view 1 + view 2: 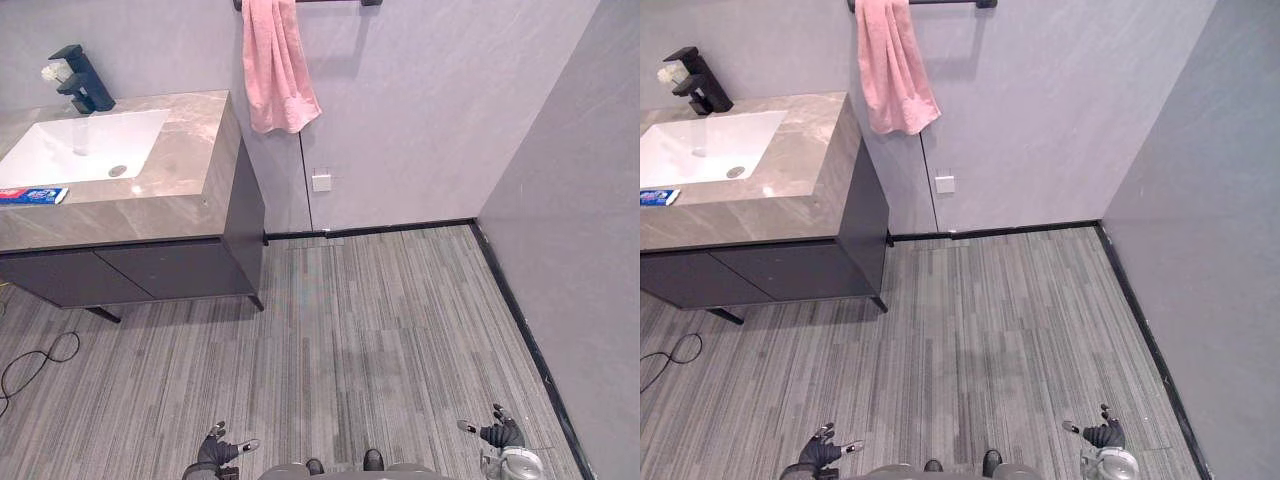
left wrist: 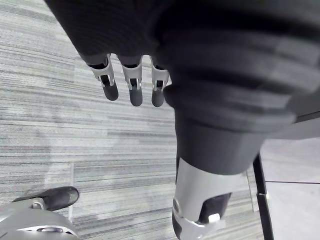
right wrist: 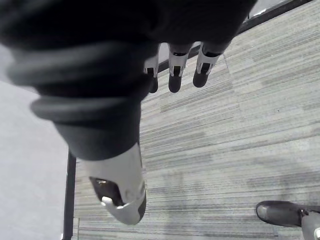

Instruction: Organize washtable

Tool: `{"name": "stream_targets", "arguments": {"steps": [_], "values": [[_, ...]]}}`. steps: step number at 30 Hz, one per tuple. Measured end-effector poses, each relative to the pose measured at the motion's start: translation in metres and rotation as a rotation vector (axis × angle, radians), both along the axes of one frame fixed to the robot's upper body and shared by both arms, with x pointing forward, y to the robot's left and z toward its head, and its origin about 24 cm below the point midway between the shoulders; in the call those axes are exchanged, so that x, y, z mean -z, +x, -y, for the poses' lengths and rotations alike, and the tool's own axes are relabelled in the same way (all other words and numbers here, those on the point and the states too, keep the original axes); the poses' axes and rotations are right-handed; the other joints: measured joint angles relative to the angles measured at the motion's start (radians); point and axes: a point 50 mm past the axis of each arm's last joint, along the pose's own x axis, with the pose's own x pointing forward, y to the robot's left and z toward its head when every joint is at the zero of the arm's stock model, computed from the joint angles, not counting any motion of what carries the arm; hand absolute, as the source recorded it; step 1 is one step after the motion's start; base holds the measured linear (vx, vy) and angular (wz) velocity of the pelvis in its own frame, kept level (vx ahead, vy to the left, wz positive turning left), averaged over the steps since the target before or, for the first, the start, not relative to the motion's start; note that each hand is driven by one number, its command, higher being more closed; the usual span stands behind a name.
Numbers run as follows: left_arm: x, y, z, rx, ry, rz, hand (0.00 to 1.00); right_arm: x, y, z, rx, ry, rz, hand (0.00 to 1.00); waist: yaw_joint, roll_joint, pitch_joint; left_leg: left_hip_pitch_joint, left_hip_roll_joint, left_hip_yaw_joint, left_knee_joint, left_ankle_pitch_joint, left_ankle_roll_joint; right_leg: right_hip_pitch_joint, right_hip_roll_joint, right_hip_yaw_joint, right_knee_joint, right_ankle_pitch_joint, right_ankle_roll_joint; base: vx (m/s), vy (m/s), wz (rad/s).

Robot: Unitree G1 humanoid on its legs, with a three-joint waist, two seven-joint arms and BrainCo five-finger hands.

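- Progress: I judge the task not yet begun. The robot stands well apart from the grey-brown marble-topped washtable (image 1: 190, 170), with open floor between.
- Left hand (image 1: 218, 447): hangs low over the striped grey floor, fingers (image 2: 131, 85) straight and apart from the thumb, holding nothing.
- Right hand (image 1: 497, 432): hangs low on the other side, fingers relaxed and spread, likewise empty.
- Items on the washtable: a flat blue, red and white tube (image 1: 32, 196) lies on the counter just beside the basin's front edge. A small pale object (image 1: 50, 72) sits by the angular black tap (image 1: 82, 80); I cannot identify it.
- Containers: the white rectangular basin (image 1: 80, 145) holds nothing I can see beyond its drain. The dark cabinet (image 1: 150, 270) beneath is closed, contents hidden.
- Nearby: a pink towel (image 1: 275, 65) hangs from a dark wall rail.
- Outstanding: approach, then tidy the loose items.
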Motion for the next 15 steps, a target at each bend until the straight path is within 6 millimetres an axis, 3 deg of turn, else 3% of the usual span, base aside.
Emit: {"name": "stream_targets", "arguments": {"steps": [15], "values": [[-0.0019,-0.0030,-0.0104,-0.001,0.029,-0.009,0.00,0.0000,0.0030,-0.0020,-0.050,-0.018,-0.018,0.00,-0.018,-0.005,0.000,-0.002,0.006,0.002,-0.005,0.000,0.000,0.002,0.007,-0.002,-0.016,0.006,-0.008,-0.02,-0.005,0.00]]}}
